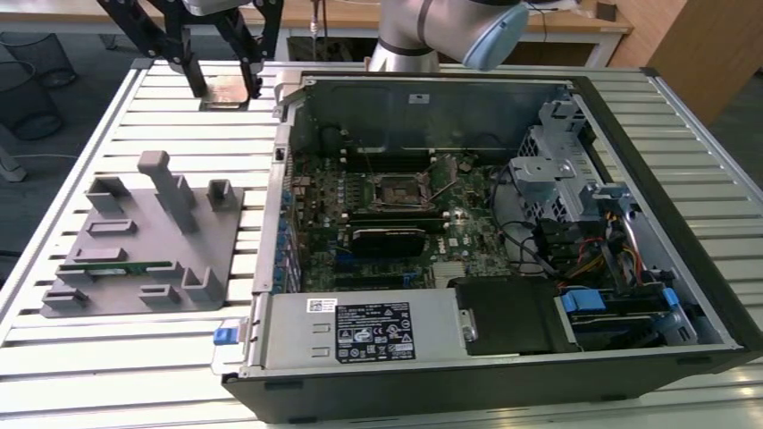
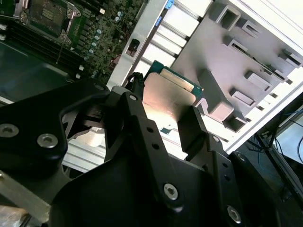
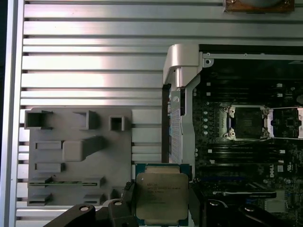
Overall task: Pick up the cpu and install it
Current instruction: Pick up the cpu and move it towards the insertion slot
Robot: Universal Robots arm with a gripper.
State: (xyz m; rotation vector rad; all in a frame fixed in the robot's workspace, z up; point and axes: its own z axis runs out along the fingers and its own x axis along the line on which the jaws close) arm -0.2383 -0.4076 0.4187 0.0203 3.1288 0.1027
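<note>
**Holding the cpu at my fingertips, socket off to one side**

I am gripping the cpu (image 3: pixel 162 196) in my claw (image 1: pixel 224 89). The jaws are standing part-open, pinched to the chip's width, with one finger (image 2: pixel 135 92) on each of two opposite edges and nothing else between them. The chip is lying flat, its silvery lid facing both wrist cameras and its green rim showing around it. It is sitting out at the tips, not deep in the claw. It is so nearly square that I am finding no long axis to speak of.

In the exterior view I am hanging over the far part of the table (image 1: pixel 179 349), toward the exterior view's left and outside the case (image 1: pixel 284 179). I cannot tell how high above the slats I am.

The relation that matters is the socket (image 3: pixel 246 123). It is lying inside the case, toward the exterior view's right of me, with the case's side wall standing between us. I am judging it empty. In the first wrist view the chip's edges are running roughly square to the socket's frame, so I am judging that little twist separates them.

The fixture (image 1: pixel 143 232) is resting on the table beside the case, well apart from the socket. The pick-up is looking done; the install is not.
</note>
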